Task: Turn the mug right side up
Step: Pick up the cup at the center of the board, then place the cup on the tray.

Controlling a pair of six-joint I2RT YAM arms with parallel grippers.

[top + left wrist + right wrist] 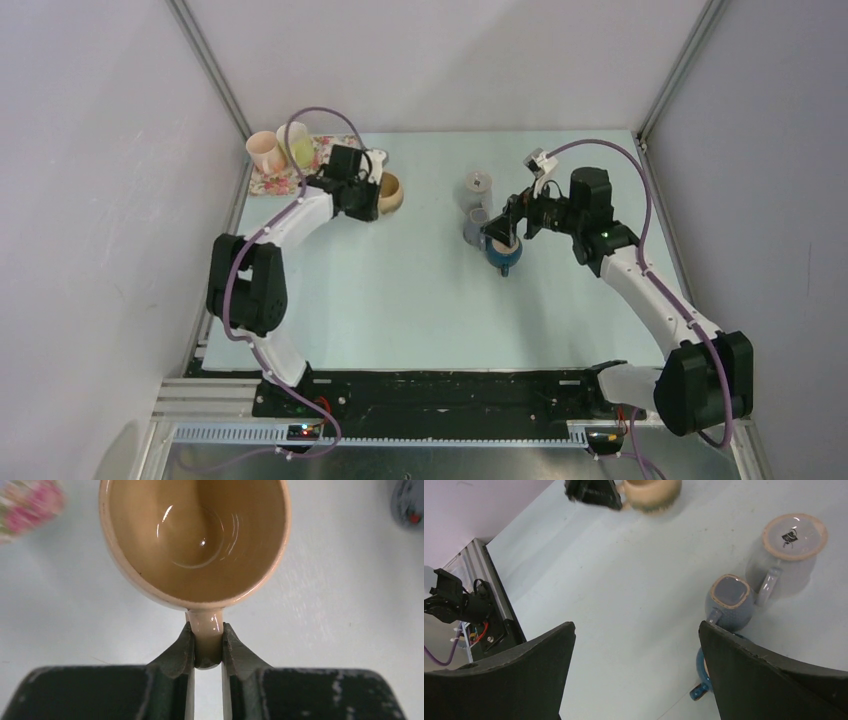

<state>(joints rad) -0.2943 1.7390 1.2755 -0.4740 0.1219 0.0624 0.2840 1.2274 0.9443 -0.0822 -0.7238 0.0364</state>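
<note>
Tan glazed ceramic sits between the jaws of my left gripper (207,647): the two dark fingers (182,650) are pinched onto the handle (206,625) of the tan mug (195,545), one pad on each side with no gap showing. On the left wrist feed the mug's mouth faces straight at the camera and I can see down to its shiny bottom. From overhead the same mug shows at the far left of the table (400,300) with its opening turned upward, the left arm reaching to it from the near side. I cannot tell whether its base is touching the surface.

Just beyond it, in the far left corner, a floral mat (325,152) carries a pink cup (265,150) and a pale green cup (298,148), side by side.

My right gripper (636,630) hangs with its fingers spread wide and nothing between them, over the middle-right of the table. Under it are three more mugs close together: a large grey mug (786,555) upside down with its base showing, a smaller grey-blue mug (729,602) also base up just beside it, and a blue mug (701,675) partly hidden behind the right finger
</note>
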